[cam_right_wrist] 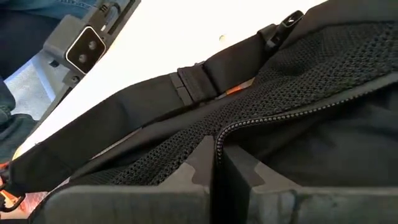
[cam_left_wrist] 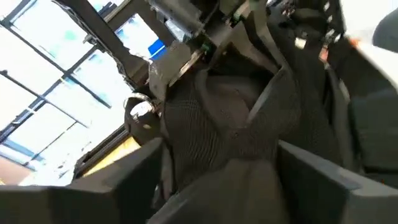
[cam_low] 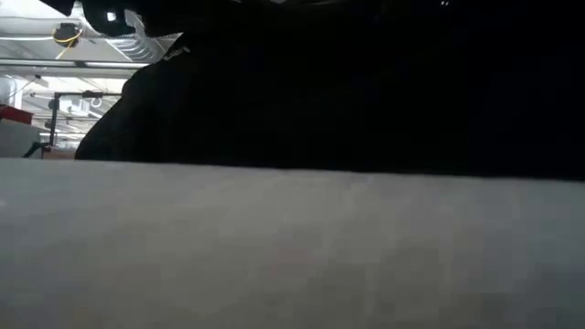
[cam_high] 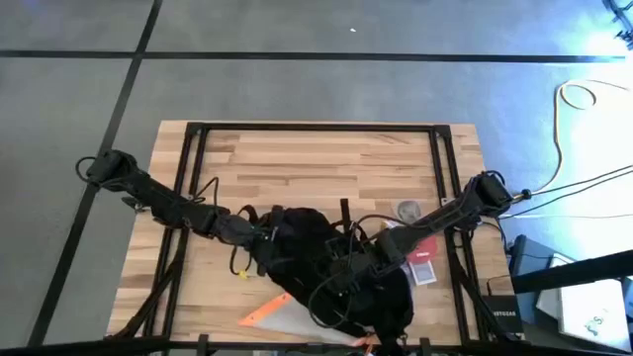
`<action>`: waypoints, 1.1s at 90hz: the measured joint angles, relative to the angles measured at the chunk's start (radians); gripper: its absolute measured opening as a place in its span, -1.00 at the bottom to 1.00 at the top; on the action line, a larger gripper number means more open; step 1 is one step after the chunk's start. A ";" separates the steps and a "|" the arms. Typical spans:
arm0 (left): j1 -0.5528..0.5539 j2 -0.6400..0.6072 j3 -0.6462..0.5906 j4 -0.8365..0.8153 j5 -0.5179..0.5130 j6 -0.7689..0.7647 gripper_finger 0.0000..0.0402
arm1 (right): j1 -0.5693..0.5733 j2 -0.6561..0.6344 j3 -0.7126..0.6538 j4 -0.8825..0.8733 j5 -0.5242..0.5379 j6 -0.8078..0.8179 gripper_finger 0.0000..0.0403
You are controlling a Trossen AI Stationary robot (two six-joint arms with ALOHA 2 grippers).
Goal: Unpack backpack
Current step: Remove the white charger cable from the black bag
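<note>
Both of my grippers are at the backpack (cam_high: 316,252), which lies slumped on the near middle of the wooden table (cam_high: 297,158). On the right gripper (cam_right_wrist: 217,171) the fingers are pressed together on the zipper line (cam_right_wrist: 267,121) beside the mesh — closed on the fabric. On the left gripper (cam_left_wrist: 214,168) the fingers (cam_left_wrist: 118,177) stand wide apart, with bunched black mesh between them — loose, not pinched. A pouch with orange trim (cam_high: 287,318) lies at the table's near edge.
</note>
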 joint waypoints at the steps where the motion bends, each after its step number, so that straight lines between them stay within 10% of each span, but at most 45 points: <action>1: 0.000 -0.001 0.002 0.000 0.004 -0.005 0.49 | 0.000 0.000 0.000 0.000 0.000 0.000 -1.00; 69: -0.008 0.196 0.120 0.209 -0.109 -0.042 0.65 | 0.004 0.001 0.000 0.018 0.037 -0.042 -1.00; 99: 0.045 0.321 0.208 0.188 0.004 -0.093 0.65 | 0.019 0.001 0.000 0.055 0.123 -0.145 -1.00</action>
